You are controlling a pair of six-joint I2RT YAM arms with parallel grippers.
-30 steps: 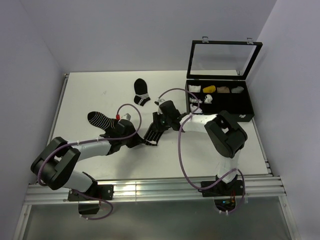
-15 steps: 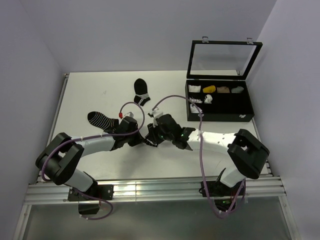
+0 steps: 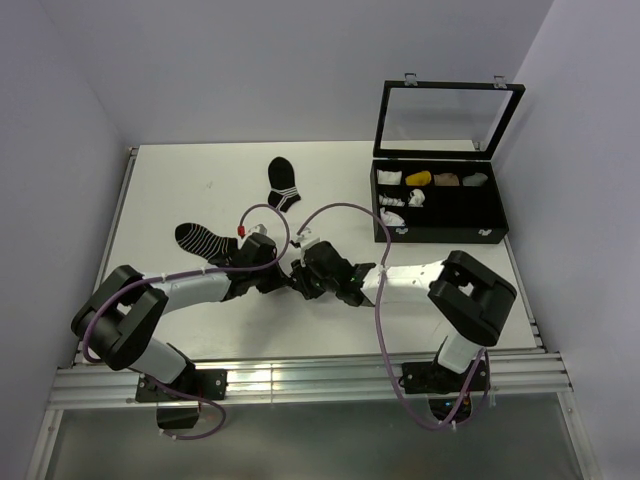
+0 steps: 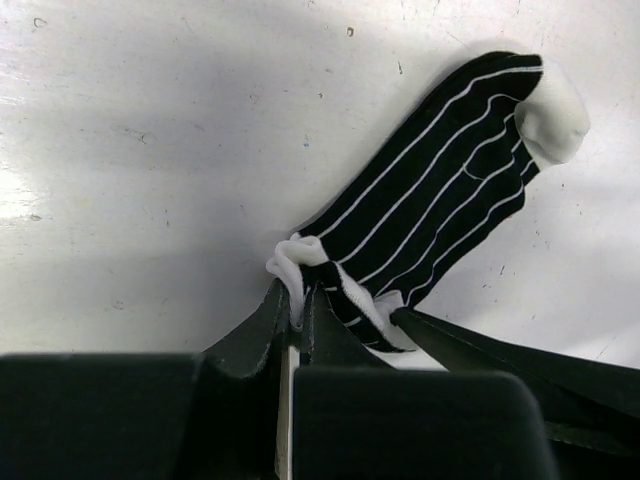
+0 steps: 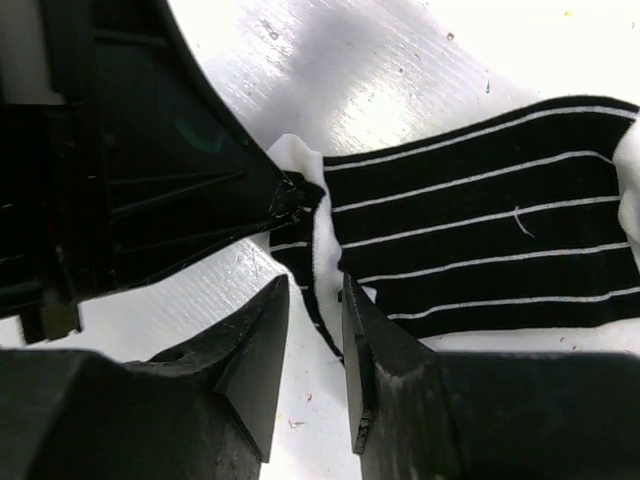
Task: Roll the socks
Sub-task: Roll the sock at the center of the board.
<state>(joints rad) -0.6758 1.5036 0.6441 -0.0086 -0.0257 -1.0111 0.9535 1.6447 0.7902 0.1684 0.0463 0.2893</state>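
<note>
Black cloth with thin white stripes and a white toe lies flat near the middle of the surface (image 3: 180, 180). These are the socks (image 4: 440, 190). White cloth peeps out at the cuff, and I take it for the 2nd sock lying under the 1st.

In the left wrist view they run from the cuff toward 1 o'clock, with the toe farthest off. The left claw (image 4: 300, 300) is pressed together on the cuff edge, with white and black cloth caught between its tips. That hold seems meant to anchor the end where a roll must begin.

The right claw (image 5: 315, 300) comes in from 3 o'clock and meets the same cuff just beside the left one. Its tips stand close with a narrow gap, and the cuff's edge runs into the mouth of that gap. I cannot tell whether it bites the cloth or only touches it. With 2 holds on 1 end, the cuff could be turned over evenly, so I judge the rolling barely begun: no fold shows yet.

Seen from above, a striped sock (image 3: 200, 240) lies at 9 o'clock of the claws and a banded sock (image 3: 283, 183) at 12 o'clock, both apart from the work. An open box (image 3: 440, 237) stands at 2 o'clock.
</note>
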